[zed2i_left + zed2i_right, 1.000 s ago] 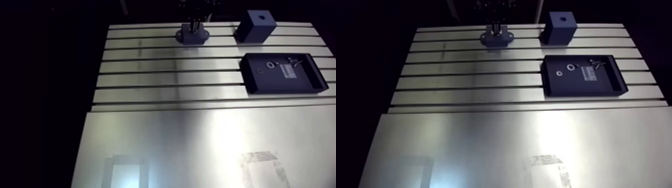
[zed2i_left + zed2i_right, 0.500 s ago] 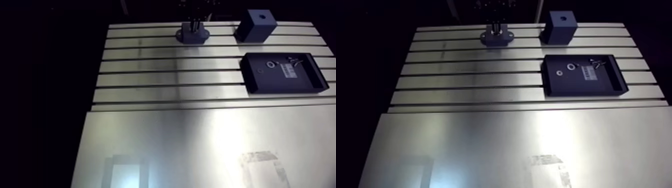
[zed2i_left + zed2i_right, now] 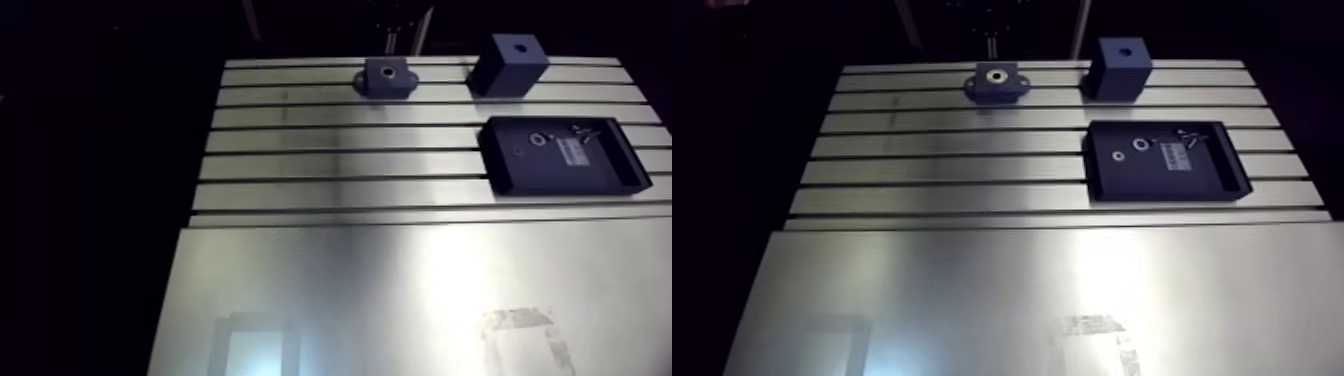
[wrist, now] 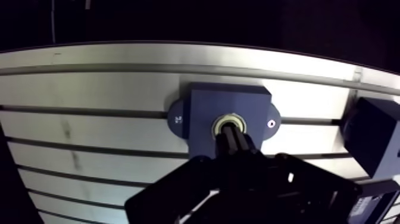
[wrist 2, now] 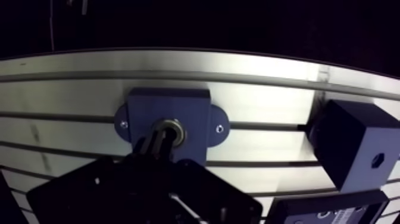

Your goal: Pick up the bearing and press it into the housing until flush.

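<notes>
The dark blue flanged housing point(image 3: 386, 77) sits on the far rows of the slotted table. A metal bearing point(image 4: 230, 123) lies in its centre bore, seen as a bright ring point(image 3: 996, 75) in the arm view, and looks level with the housing's top face. In the wrist view my gripper point(image 4: 231, 137) hangs just above the bearing, its two dark fingers pressed together with nothing between them. The fingertips cover the near edge of the ring. In the arm view the gripper is lost in the dark above the housing.
A dark blue block point(image 3: 509, 63) with a hole in its top stands to the right of the housing. Nearer is a black tray point(image 3: 612, 172) with a small ring point(image 3: 1141, 144), a label and small parts. A worn tape patch point(image 3: 520, 335) marks the smooth front plate.
Just before, the gripper stood down on the housing. It has now risen off it and the bearing ring shows in the bore. The arm camera has shifted slightly.
</notes>
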